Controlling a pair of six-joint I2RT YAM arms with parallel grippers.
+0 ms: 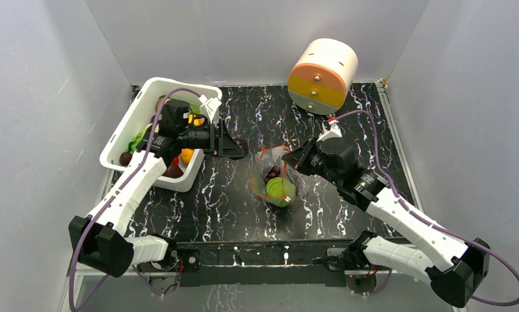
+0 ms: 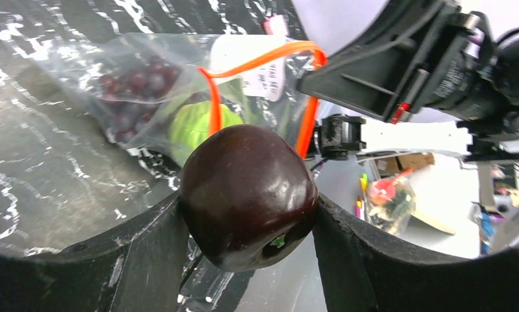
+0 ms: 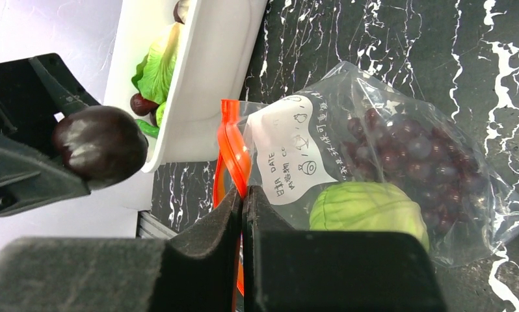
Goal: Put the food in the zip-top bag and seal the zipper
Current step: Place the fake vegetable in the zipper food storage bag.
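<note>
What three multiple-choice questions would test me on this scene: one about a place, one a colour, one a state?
1. Where is the green cabbage?
A) in the white bin
B) inside the clear bag
C) on the bare table

2. What colour is the zipper strip at the bag's mouth?
A) blue
B) yellow
C) orange-red

3. What is the left end effector doing?
A) shut on the dark round fruit
B) open and empty
C) shut on the cabbage

Answers:
1 B: it shows through the plastic beside the grapes.
2 C: the strip is bright orange-red.
3 A: both fingers press the fruit's sides.
</note>
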